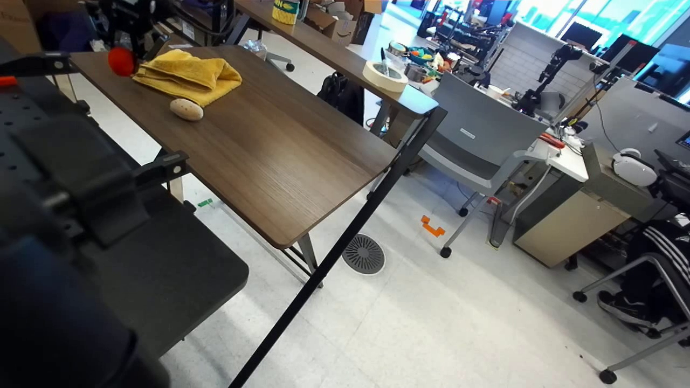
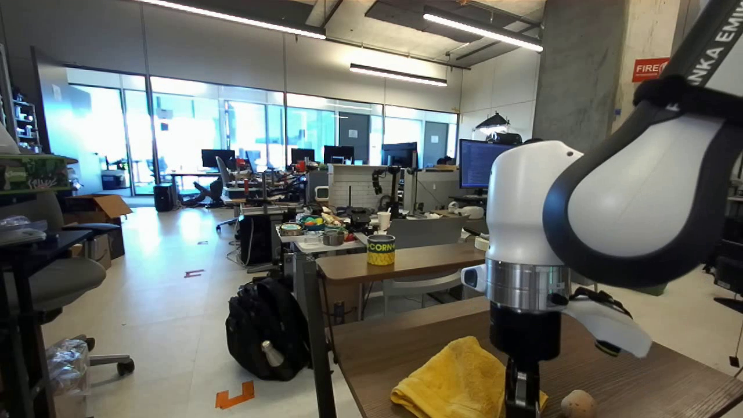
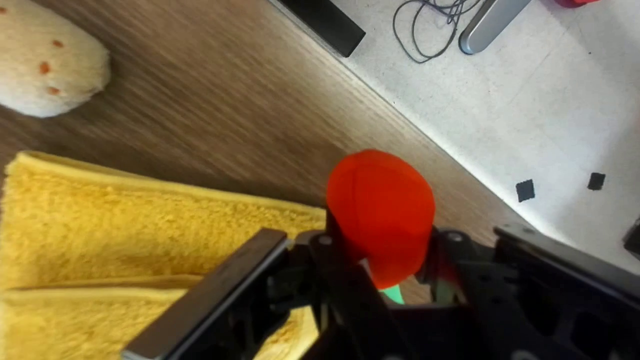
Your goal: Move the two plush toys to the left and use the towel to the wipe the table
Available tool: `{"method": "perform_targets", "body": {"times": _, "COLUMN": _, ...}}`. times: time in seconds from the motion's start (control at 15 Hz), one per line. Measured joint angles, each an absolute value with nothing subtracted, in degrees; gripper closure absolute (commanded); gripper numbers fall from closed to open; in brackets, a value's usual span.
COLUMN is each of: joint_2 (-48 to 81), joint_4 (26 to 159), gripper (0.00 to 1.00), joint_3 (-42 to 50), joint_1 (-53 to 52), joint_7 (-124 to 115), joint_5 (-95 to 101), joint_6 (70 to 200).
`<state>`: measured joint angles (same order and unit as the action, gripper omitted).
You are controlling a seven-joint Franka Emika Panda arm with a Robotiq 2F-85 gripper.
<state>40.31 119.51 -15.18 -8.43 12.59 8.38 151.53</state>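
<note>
Gripper (image 3: pixel 382 239) is pinching the red-orange plush toy (image 3: pixel 381 200), jaws standing partly apart, near the table's (image 1: pixel 269 151) long edge, beside the yellow towel (image 3: pixel 125 225); whether lifted, cannot tell. Beige speckled plush toy (image 1: pixel 186 109) is lying near the same edge. Lifting well is probably needing a firm squeeze, a straight rise clear of towel, then carrying left.

Strip lights (image 2: pixel 398 75) glow above a pale floor (image 2: pixel 174 313) that runs to glazed partitions (image 2: pixel 246 125).
</note>
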Motion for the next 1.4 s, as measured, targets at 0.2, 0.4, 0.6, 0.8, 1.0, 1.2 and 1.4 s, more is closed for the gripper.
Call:
{"method": "perform_targets", "body": {"times": 0.2, "joint_2": 35.44, "joint_4": 119.55, "gripper": 0.93, "joint_3": -13.19, "joint_1": -5.37, "joint_7": 11.89, "joint_5": 6.99, "joint_6": 151.23}}
{"method": "perform_targets", "body": {"times": 0.4, "joint_2": 31.34, "joint_4": 118.40, "gripper": 0.93, "joint_3": -8.37, "joint_1": -2.11, "joint_7": 10.94, "joint_5": 6.52, "joint_6": 151.26}}
{"method": "perform_targets", "body": {"times": 0.6, "joint_2": 31.15, "joint_4": 114.51, "gripper": 0.93, "joint_3": -2.75, "joint_1": 1.22, "joint_7": 9.96, "joint_5": 6.47, "joint_6": 151.22}}
{"method": "perform_targets", "body": {"times": 0.8, "joint_2": 34.23, "joint_4": 108.69, "gripper": 0.93, "joint_3": 2.01, "joint_1": 3.65, "joint_7": 6.58, "joint_5": 6.44, "joint_6": 151.17}}
{"method": "perform_targets", "body": {"times": 1.0, "joint_2": 39.52, "joint_4": 101.58, "gripper": 0.93, "joint_3": 5.59, "joint_1": 4.22, "joint_7": 0.23, "joint_5": 6.40, "joint_6": 149.17}}
{"method": "perform_targets", "body": {"times": 1.2, "joint_2": 46.53, "joint_4": 94.11, "gripper": 0.93, "joint_3": 7.27, "joint_1": 4.10, "joint_7": -7.31, "joint_5": 6.06, "joint_6": 144.03}}
{"method": "perform_targets", "body": {"times": 1.4, "joint_2": 53.97, "joint_4": 86.89, "gripper": 0.93, "joint_3": 7.31, "joint_1": 3.81, "joint_7": -13.30, "joint_5": 4.34, "joint_6": 137.94}}
